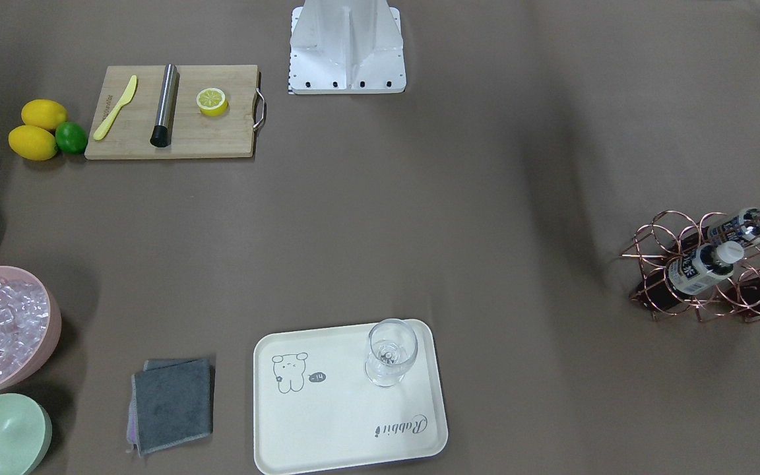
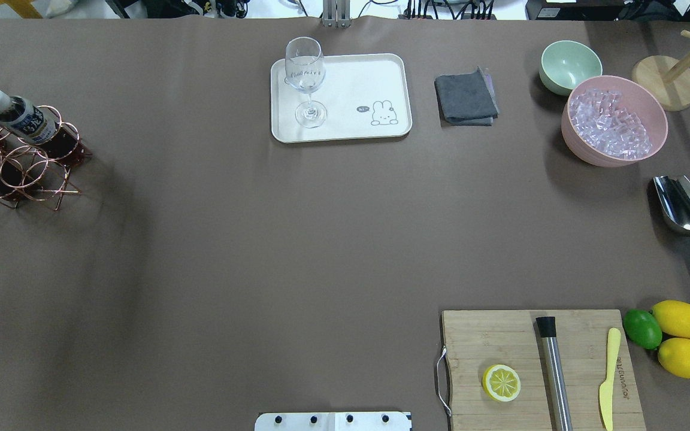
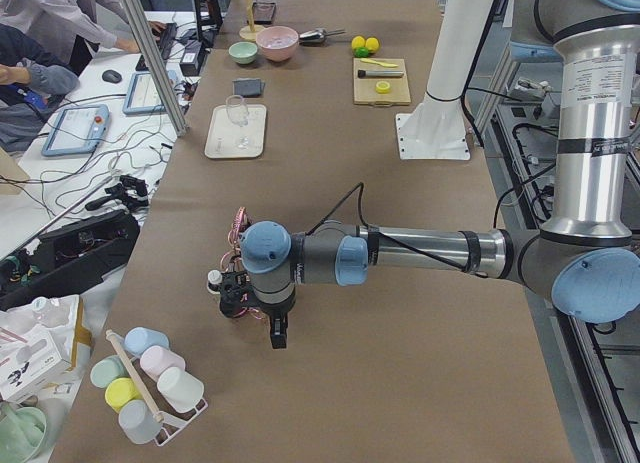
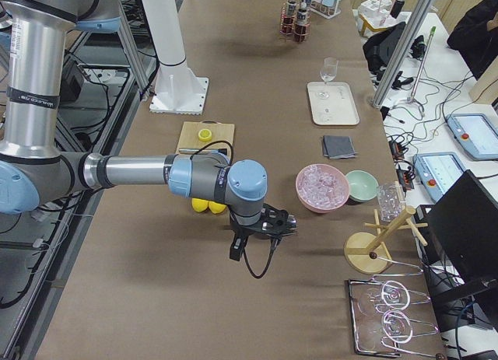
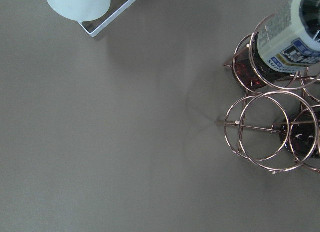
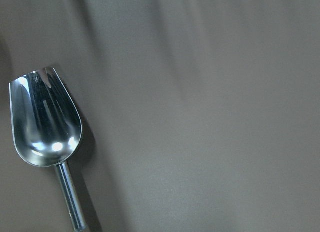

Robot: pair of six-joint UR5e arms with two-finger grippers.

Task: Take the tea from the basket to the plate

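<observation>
Seen from above, at the far left edge of a table covered in matte brown paper stands the basket (image 2: 27, 173), a see-through rack of joined round rose-gold wire rings. The tea (image 2: 21, 117) sits in it as three small clear plastic bottles of dark brown liquid. Each stands upright in a ring, white screw cap uppermost and dark base down. The white-and-dark-blue labels carry print too small to read.

In the left side view, the left gripper (image 3: 230, 299) hangs beside the basket. Its fingers are spread apart.

Further right, well apart from the basket, lies the plate (image 2: 351, 78), a smooth cream rectangle with rounded corners. It bears a line-drawn cartoon animal and the word "Rabbit". A stemmed clear glass (image 2: 306, 78) stands upright on its left part.

Next comes a folded grey cloth (image 2: 466, 99). Nearer the robot is a wooden cutting board (image 2: 477, 341) with a lemon half (image 2: 501, 382), a steel cylinder (image 2: 554, 371) and a yellow plastic knife (image 2: 608, 377).

Then come a pale green bowl (image 2: 568, 64), a pink bowl (image 2: 584, 152) of ice cubes, a lime (image 2: 642, 328), two lemons (image 2: 679, 318) and a shiny steel scoop (image 2: 683, 206).

In the right side view, the right gripper (image 4: 280, 224) hangs over the table. Its fingers are spread apart.
</observation>
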